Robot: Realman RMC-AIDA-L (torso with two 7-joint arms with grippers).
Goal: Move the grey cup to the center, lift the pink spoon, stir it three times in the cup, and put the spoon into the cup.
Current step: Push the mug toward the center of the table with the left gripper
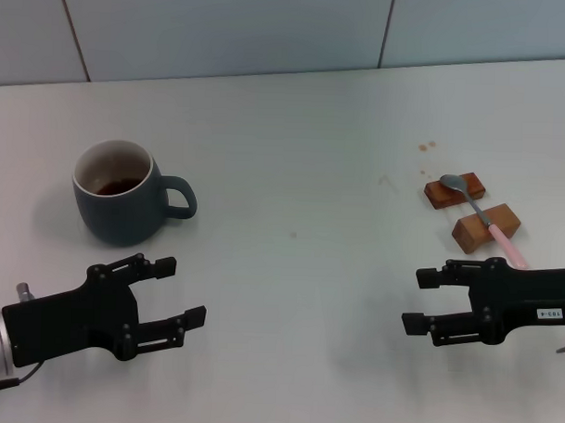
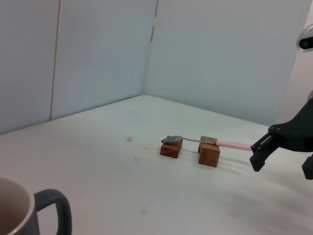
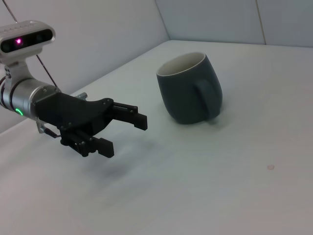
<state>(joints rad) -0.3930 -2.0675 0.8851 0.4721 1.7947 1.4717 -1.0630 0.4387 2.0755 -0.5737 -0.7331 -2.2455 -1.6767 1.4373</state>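
The grey cup (image 1: 121,192) stands upright at the left of the white table, its handle pointing right and dark liquid inside. It also shows in the right wrist view (image 3: 188,93) and at the edge of the left wrist view (image 2: 14,213). The pink spoon (image 1: 482,216) lies across two wooden blocks at the right, bowl on the far block; it also shows in the left wrist view (image 2: 195,140). My left gripper (image 1: 182,290) is open and empty, in front of the cup, apart from it. My right gripper (image 1: 415,300) is open and empty, in front of the spoon's handle end.
The two brown wooden blocks (image 1: 455,192) (image 1: 486,225) carry the spoon. Small brown stains (image 1: 426,145) mark the table behind them. A pale wall (image 1: 270,25) runs along the table's far edge. Bare tabletop (image 1: 300,231) lies between cup and spoon.
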